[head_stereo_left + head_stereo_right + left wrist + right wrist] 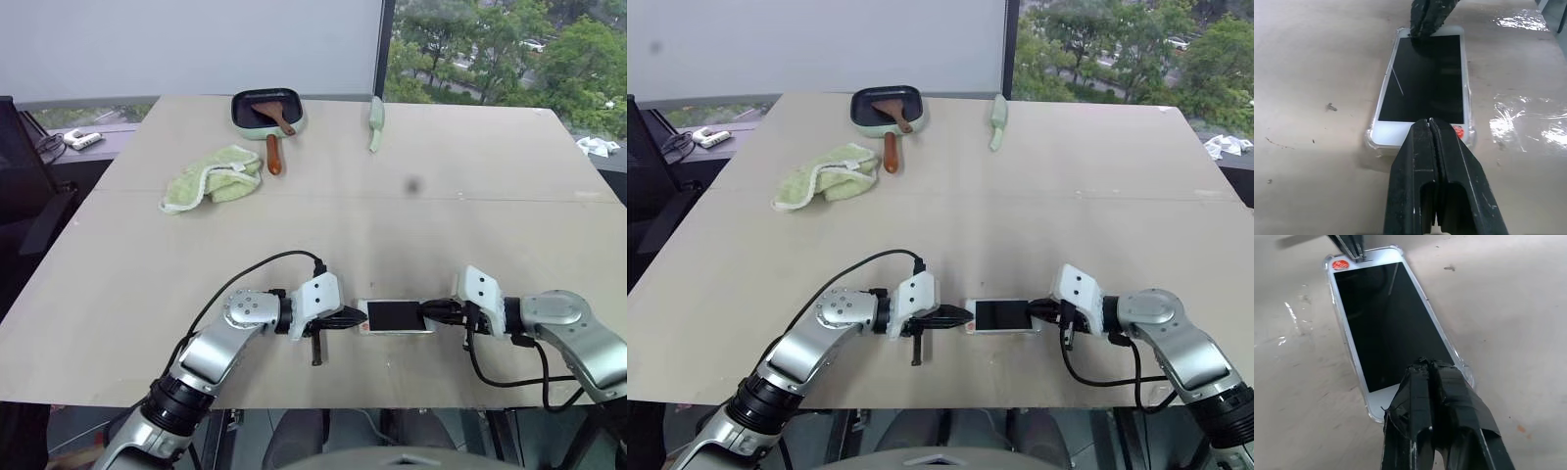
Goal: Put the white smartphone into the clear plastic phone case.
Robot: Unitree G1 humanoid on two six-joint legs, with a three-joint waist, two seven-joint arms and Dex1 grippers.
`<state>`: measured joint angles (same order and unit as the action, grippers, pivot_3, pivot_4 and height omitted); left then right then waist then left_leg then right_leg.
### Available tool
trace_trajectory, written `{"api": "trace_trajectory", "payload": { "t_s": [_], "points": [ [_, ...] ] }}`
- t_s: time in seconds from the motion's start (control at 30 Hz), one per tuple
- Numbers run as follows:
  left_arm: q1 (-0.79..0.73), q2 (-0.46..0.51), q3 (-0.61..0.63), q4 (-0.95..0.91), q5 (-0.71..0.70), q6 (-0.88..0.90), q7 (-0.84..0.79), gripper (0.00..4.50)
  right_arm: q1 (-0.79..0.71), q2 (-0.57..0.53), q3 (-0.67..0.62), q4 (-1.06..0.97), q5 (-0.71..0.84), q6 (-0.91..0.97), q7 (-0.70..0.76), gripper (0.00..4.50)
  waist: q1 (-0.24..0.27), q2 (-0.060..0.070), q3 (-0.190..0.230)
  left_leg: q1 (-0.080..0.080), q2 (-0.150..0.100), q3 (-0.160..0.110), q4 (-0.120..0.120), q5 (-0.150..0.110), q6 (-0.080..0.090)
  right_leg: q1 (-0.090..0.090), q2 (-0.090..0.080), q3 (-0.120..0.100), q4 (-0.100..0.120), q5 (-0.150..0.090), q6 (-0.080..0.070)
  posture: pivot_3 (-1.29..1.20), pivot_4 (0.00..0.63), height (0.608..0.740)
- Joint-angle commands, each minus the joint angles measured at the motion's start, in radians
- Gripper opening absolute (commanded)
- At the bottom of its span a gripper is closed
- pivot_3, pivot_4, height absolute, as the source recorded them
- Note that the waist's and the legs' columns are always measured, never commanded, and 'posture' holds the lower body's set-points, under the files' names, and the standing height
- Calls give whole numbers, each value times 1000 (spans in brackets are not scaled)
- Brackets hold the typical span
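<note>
Clear plastic phone case [1382, 147] already rims the white smartphone [396, 316] at the table's [441, 196] 6 o'clock edge — both clenched grippers, left gripper [359, 316] and right gripper [427, 312], press its ends; uneven pressure could pop a corner out.

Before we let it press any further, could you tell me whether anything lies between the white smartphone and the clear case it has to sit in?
Nothing visible does. The white smartphone already lies inside the clear plastic phone case, whose rim shows around its edges. The shut left gripper and shut right gripper press down on its opposite ends.
</note>
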<state>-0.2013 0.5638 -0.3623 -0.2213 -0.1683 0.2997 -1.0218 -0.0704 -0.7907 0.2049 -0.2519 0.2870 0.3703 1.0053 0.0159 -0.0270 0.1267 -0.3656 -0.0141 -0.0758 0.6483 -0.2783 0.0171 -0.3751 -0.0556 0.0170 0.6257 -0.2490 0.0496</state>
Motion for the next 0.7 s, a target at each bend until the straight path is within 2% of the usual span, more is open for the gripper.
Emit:
{"api": "trace_trajectory", "payload": {
  "t_s": [0.03,0.17,0.7],
  "points": [
    [-6,0,-6,11,13,-6,3,0,77,-17,61,88,-17,81,41,58,0,3,2,0,0,0,0,0,0,0,0,0,0,0,0,0,150,740],
    [-9,-2,-6,14,14,-8,3,0,86,-39,68,74,-7,85,73,58,0,9,6,-2,0,-1,-1,0,0,-1,0,-1,-1,0,0,0,150,740],
    [-9,-10,-9,11,14,-6,0,0,110,-67,67,49,24,78,115,58,0,9,6,-2,-1,-2,-1,0,0,-1,1,-4,-1,-1,0,0,150,740]
  ]
}}
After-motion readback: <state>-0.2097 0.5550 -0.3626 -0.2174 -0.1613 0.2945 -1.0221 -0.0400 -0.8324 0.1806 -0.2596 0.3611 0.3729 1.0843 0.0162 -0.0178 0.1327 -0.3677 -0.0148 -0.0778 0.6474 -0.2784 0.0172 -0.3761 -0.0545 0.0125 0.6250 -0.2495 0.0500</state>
